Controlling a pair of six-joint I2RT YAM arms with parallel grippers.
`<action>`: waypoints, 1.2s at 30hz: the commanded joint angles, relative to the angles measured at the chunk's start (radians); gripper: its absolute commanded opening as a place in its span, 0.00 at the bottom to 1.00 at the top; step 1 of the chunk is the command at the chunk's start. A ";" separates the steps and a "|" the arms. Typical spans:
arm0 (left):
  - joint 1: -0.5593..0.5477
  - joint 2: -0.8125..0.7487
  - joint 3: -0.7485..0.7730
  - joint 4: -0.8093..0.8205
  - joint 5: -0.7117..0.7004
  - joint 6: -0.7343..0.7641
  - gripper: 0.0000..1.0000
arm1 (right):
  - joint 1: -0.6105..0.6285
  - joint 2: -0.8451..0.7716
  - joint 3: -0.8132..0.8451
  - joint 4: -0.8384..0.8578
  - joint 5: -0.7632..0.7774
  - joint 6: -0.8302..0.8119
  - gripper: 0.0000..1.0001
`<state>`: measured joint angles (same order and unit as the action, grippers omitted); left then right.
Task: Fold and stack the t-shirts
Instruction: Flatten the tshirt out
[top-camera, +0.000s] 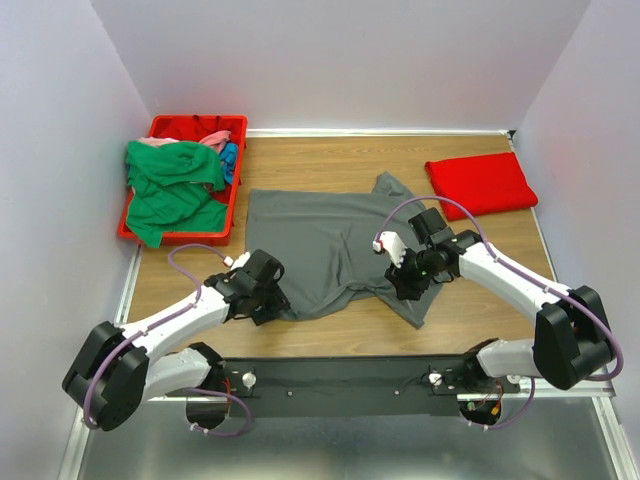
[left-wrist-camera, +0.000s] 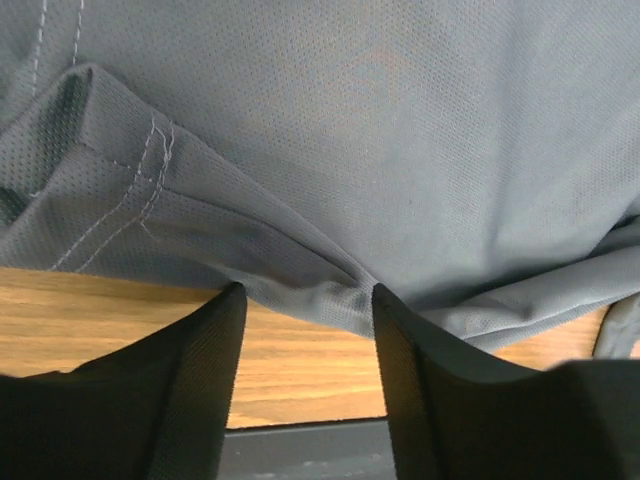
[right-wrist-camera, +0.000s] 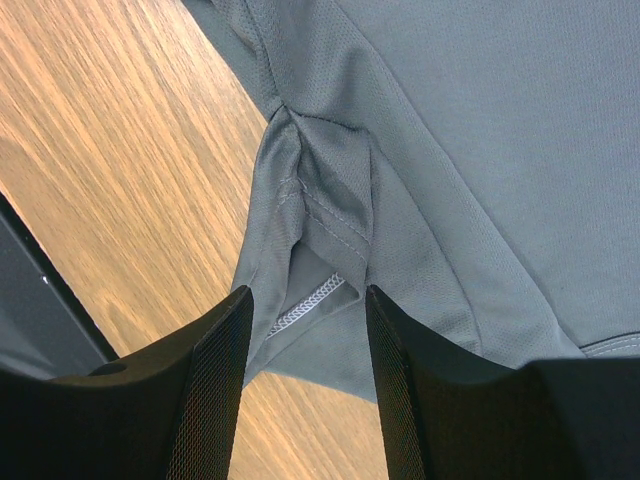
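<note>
A dark grey t-shirt (top-camera: 320, 235) lies spread on the wooden table. My left gripper (top-camera: 268, 292) is open at its near left hem corner; in the left wrist view the gripper (left-wrist-camera: 305, 292) has the hem edge (left-wrist-camera: 320, 285) at its fingertips. My right gripper (top-camera: 412, 285) is open over the near right sleeve (top-camera: 405, 300); in the right wrist view the gripper (right-wrist-camera: 305, 295) straddles the bunched sleeve hem (right-wrist-camera: 310, 300). A folded bright red t-shirt (top-camera: 480, 183) lies at the back right. Green (top-camera: 170, 190), pink (top-camera: 213, 139) and blue (top-camera: 230, 158) shirts lie heaped in the bin.
A red plastic bin (top-camera: 236, 125) stands at the back left, with the green shirt spilling over its front edge. White walls close in the table on three sides. A black rail (top-camera: 340, 375) runs along the near edge.
</note>
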<state>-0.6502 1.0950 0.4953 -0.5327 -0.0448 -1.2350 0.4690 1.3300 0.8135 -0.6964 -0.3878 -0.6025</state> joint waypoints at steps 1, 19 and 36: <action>-0.005 -0.001 0.017 0.000 -0.072 0.014 0.54 | -0.007 -0.015 -0.014 0.020 -0.023 0.003 0.56; -0.005 -0.147 -0.001 0.054 -0.012 0.060 0.05 | -0.006 -0.014 -0.022 -0.043 -0.052 -0.066 0.57; -0.005 -0.172 -0.026 0.108 0.040 0.072 0.00 | -0.006 -0.003 -0.016 -0.077 -0.089 -0.095 0.57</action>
<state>-0.6502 0.9386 0.4854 -0.4492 -0.0223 -1.1744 0.4690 1.3304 0.7898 -0.7551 -0.4469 -0.6819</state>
